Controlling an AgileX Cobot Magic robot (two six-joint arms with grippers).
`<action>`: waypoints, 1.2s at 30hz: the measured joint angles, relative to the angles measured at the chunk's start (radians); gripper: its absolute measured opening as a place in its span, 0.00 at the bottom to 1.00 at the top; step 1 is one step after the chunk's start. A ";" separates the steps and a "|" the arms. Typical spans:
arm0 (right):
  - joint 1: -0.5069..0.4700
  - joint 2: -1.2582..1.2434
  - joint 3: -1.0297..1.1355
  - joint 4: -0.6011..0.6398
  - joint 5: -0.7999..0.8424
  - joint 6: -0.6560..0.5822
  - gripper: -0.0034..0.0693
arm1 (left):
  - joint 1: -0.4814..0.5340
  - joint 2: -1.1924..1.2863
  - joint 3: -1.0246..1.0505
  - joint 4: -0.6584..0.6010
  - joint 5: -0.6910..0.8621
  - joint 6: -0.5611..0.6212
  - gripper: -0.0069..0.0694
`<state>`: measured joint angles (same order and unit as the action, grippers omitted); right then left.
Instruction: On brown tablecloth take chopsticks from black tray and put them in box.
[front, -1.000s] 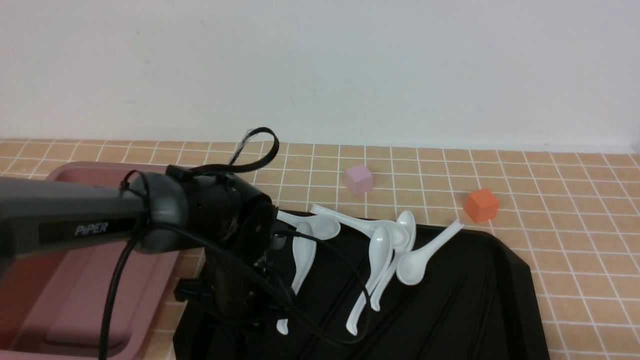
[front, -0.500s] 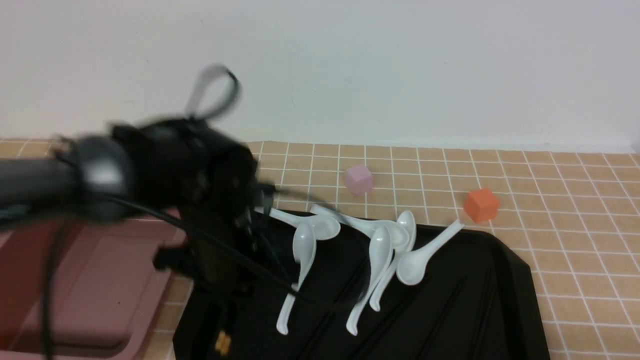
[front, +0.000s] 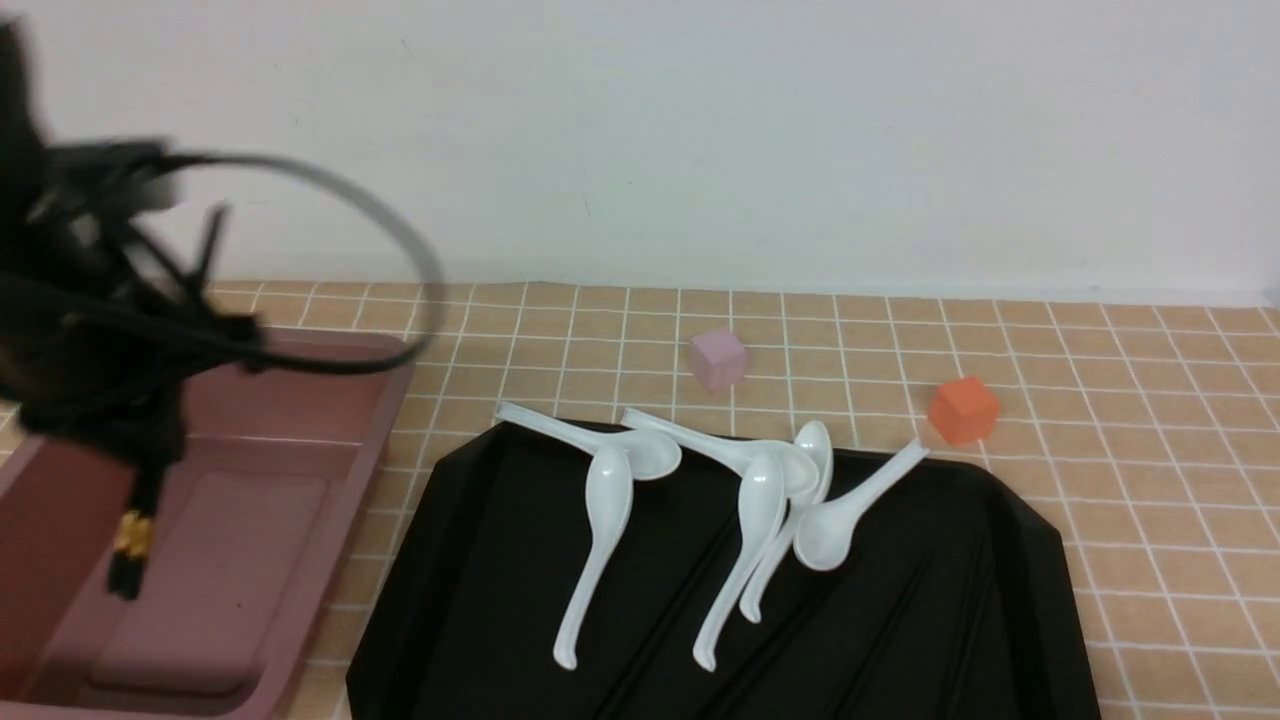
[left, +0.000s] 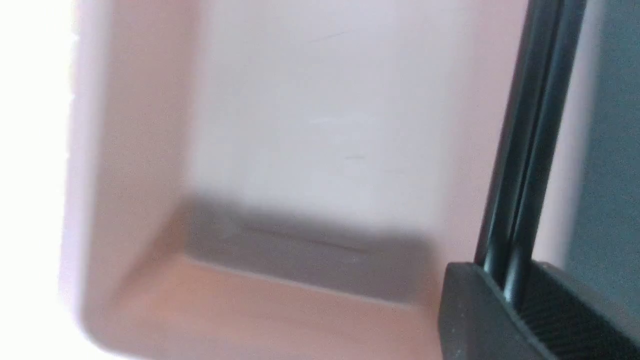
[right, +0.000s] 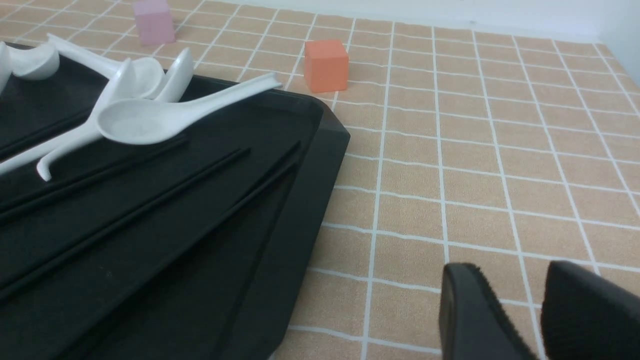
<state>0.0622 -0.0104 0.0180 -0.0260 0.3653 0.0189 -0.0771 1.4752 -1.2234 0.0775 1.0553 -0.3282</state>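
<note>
My left gripper (front: 145, 450), blurred, hangs over the mauve box (front: 385, 410) at the left and is shut on a pair of black chopsticks (front: 130, 545) with gold tips pointing down into it. The left wrist view shows the pair (left: 525, 150) clamped between the jaws of that gripper (left: 515, 290) above the box's floor (left: 300, 125). More chopsticks (right: 165, 195) lie in the black tray (front: 470, 560) on the brown tablecloth (front: 1150, 420). My right gripper (right: 520, 300) is open and empty over bare cloth beside the tray's rim (right: 305, 200); it is out of the front view.
Several white soup spoons (front: 600, 520) lie across the tray's far part. A small pink cube (front: 717, 359) and an orange cube (front: 962, 409) stand on the cloth behind the tray. A white wall closes the back.
My left arm has swung up and left from the tray's near-left part to above the box, carrying the chopsticks. The tray and spoons have not moved.
</note>
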 joint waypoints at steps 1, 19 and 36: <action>0.000 0.000 0.000 0.000 0.000 0.000 0.38 | 0.042 0.006 0.026 -0.013 -0.051 0.011 0.23; 0.000 0.000 0.000 0.000 0.000 0.000 0.38 | 0.134 0.228 0.124 -0.064 -0.267 0.136 0.41; 0.000 0.000 0.000 0.000 0.000 0.000 0.38 | 0.134 -0.193 0.166 -0.198 -0.067 0.186 0.07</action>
<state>0.0622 -0.0104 0.0180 -0.0260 0.3653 0.0189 0.0571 1.2823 -1.0574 -0.1200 0.9886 -0.1423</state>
